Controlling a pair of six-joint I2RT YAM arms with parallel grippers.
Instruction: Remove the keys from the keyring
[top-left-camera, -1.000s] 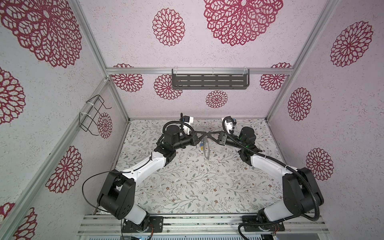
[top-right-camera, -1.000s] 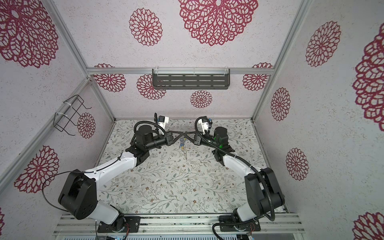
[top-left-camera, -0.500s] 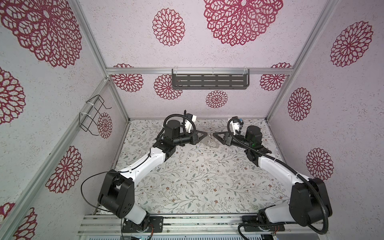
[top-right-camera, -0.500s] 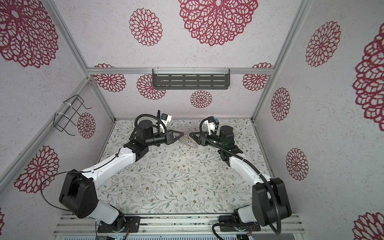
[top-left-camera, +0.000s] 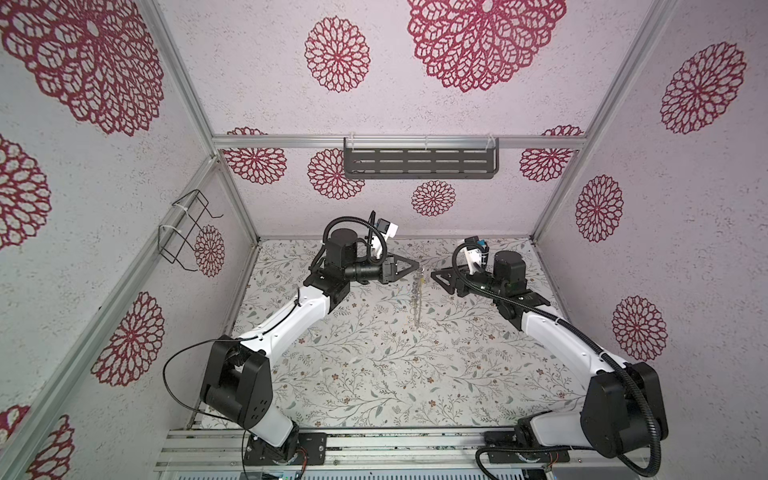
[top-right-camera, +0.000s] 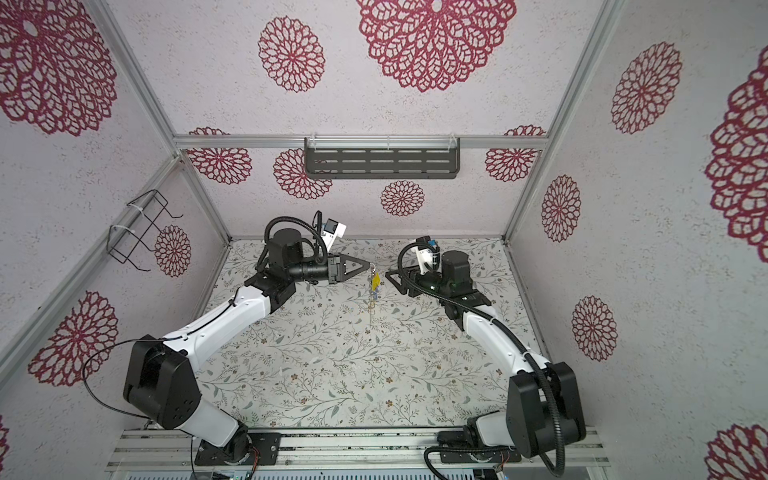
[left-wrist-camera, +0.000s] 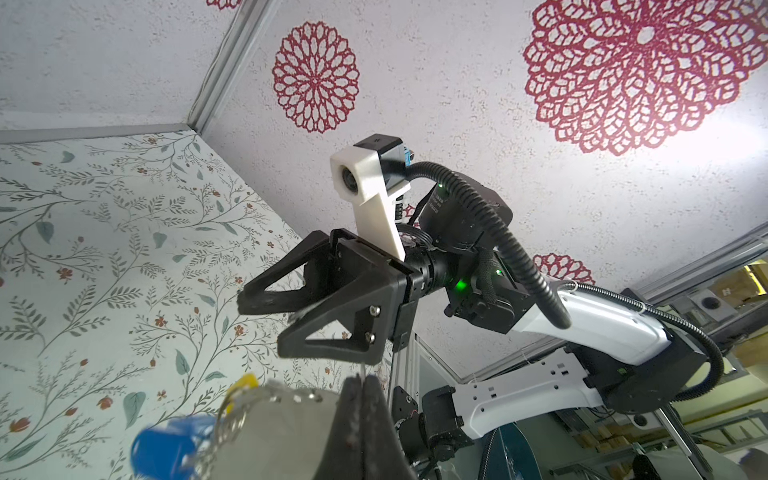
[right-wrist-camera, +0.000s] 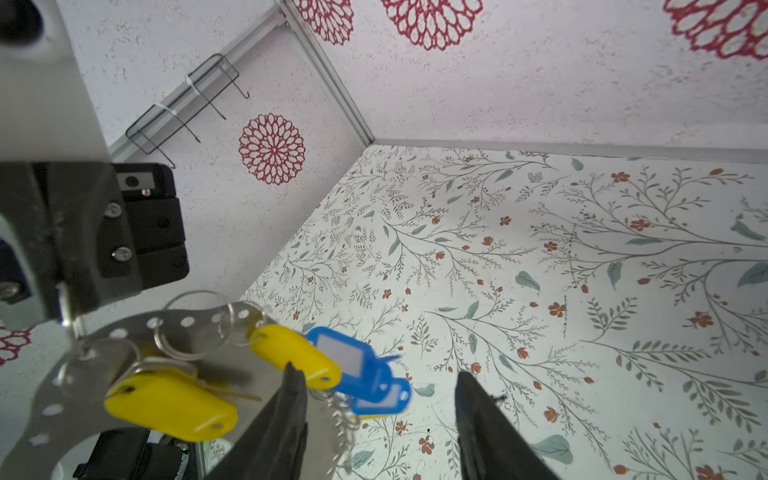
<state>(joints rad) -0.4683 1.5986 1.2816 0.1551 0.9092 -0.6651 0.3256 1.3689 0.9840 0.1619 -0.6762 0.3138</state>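
Observation:
My left gripper (top-left-camera: 417, 266) is shut on the rim of the keyring (right-wrist-camera: 137, 328), a flat grey ring with small holes, and holds it in the air. In both top views the keyring (top-right-camera: 371, 305) hangs edge-on below the left gripper (top-right-camera: 369, 266). Yellow keys (right-wrist-camera: 170, 405) and blue keys (right-wrist-camera: 353, 359) dangle from it on small metal loops, with a thin chain (right-wrist-camera: 343, 424). My right gripper (top-left-camera: 433, 275) stands open just right of the bunch, apart from it, with nothing held. In the left wrist view the shut left fingers (left-wrist-camera: 353, 415) pinch the keyring (left-wrist-camera: 282, 432).
A floral mat (top-left-camera: 374, 353) covers the floor under the hanging bunch. A black slotted shelf (top-left-camera: 419, 164) hangs on the back wall. A wire rack (top-left-camera: 185, 232) is fixed to the left wall. Metal rails (top-left-camera: 374, 444) run along the front by the arm bases.
A second ago both grippers met at the keyring. The right gripper has since opened and drawn back to the right. The keyring stays in the left gripper.

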